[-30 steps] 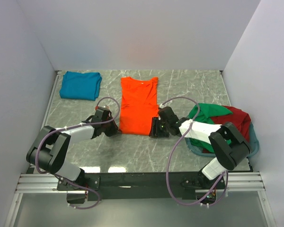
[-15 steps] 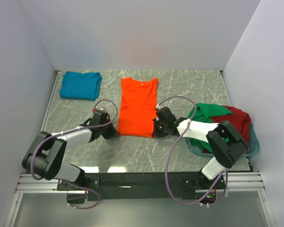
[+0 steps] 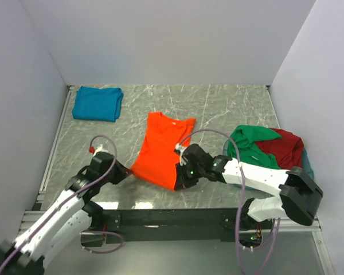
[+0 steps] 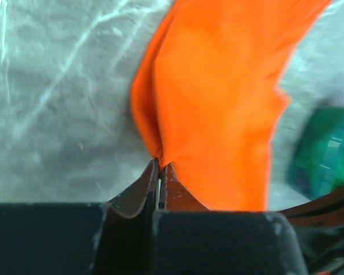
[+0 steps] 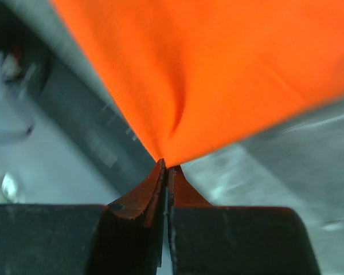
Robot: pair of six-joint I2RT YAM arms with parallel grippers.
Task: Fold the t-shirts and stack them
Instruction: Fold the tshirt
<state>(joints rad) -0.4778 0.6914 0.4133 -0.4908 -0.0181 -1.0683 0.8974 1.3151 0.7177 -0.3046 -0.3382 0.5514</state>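
Marbled table (image 3: pixel 223 109) carries teal t-shirt (image 3: pixel 97 103), orange t-shirt (image 3: pixel 163 150), basket (image 3: pixel 307 164).

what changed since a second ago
The right gripper closed on a near corner of the orange t-shirt; the left gripper already pinched the other. Both pulled it toward the near edge, skewing it. The teal t-shirt, green t-shirt and dark red t-shirt stayed put.

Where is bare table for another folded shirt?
Most room: the far strip from the teal shirt to the right wall, beyond the orange shirt. Smaller patch: between the teal shirt and the left end effector. Crowded: the front middle, where it and the right end effector pinch the orange shirt, and the right, by the green shirt and dark red shirt.
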